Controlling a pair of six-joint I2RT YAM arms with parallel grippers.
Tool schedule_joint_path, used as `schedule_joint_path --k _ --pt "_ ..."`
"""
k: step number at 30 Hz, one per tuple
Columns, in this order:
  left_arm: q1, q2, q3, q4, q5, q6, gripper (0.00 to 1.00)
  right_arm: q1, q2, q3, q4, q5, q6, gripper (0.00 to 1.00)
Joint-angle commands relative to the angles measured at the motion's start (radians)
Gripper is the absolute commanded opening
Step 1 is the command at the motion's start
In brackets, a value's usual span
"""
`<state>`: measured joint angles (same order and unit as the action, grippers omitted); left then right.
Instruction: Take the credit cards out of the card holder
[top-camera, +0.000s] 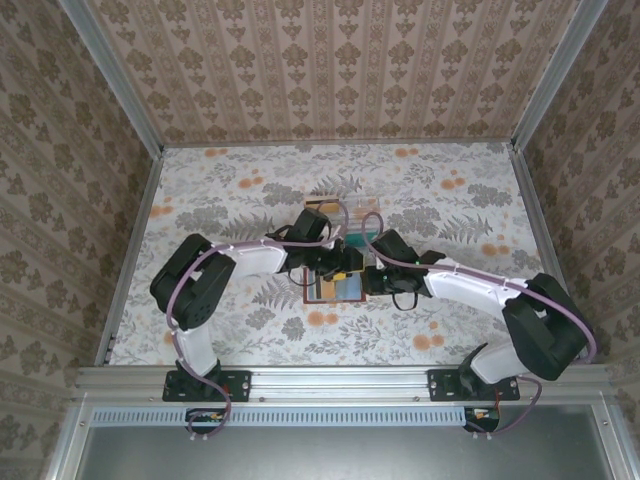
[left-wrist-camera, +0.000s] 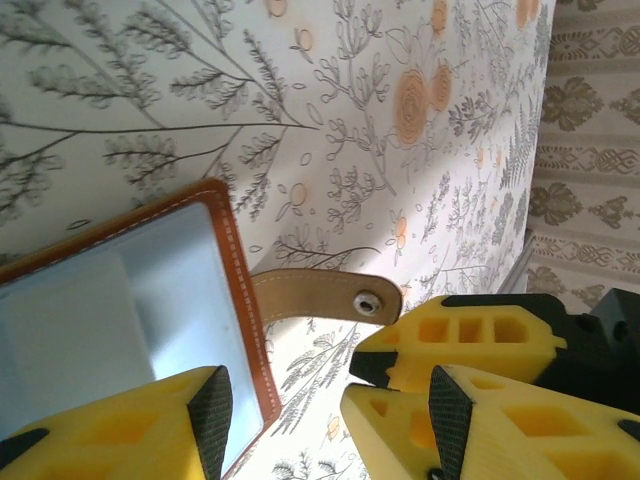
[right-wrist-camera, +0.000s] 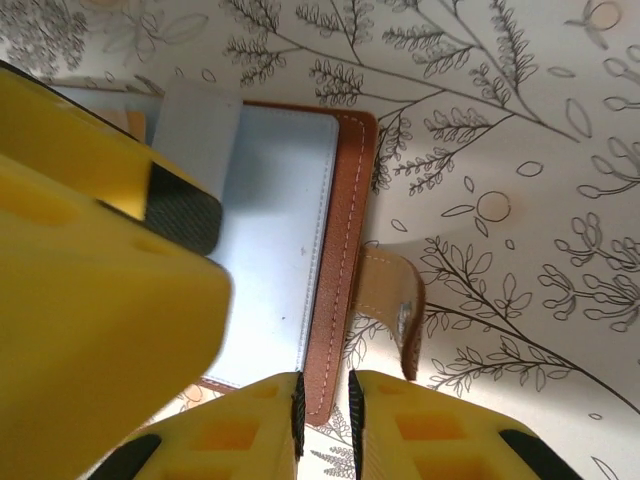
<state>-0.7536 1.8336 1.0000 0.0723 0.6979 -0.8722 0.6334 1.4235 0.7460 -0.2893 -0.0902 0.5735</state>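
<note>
Our right gripper (right-wrist-camera: 325, 380) is part open by the card holder's right edge; left gripper (left-wrist-camera: 325, 400), spread wide, must next pinch a card (right-wrist-camera: 200, 135).

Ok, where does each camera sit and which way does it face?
Top external: above, behind the bases, facing down on the floral table; both arms show.
Left wrist: on the left arm, facing down at the open reddish-brown leather card holder; left gripper open.
Right wrist: on the right arm, facing down; right gripper is part open near the holder's edge.
Wrist views share the holder and tan snap strap.
</note>
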Motion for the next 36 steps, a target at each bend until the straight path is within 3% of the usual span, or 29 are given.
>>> schedule_joint_path --k 1,9,20,26,31,36 --pt "-0.01 0.02 0.039 0.02 0.038 -0.011 0.57 -0.01 -0.059 -0.024 0.003 0.013 0.026 0.23" --pt "-0.005 -0.015 0.065 0.019 0.029 -0.013 0.57 -0.015 -0.127 -0.065 -0.002 0.036 0.042 0.26" --pt "-0.017 0.05 0.143 0.052 0.043 -0.033 0.55 -0.025 -0.226 -0.098 -0.042 0.054 0.048 0.28" --pt "0.037 -0.071 0.091 -0.074 -0.031 0.029 0.57 -0.019 -0.213 -0.098 -0.027 0.023 0.048 0.31" --pt "0.113 -0.215 -0.004 -0.222 -0.125 0.09 0.6 0.011 -0.13 -0.048 -0.019 0.017 0.037 0.32" --pt "0.179 -0.296 -0.127 -0.279 -0.142 0.11 0.64 0.031 -0.04 -0.01 -0.004 0.016 0.031 0.34"
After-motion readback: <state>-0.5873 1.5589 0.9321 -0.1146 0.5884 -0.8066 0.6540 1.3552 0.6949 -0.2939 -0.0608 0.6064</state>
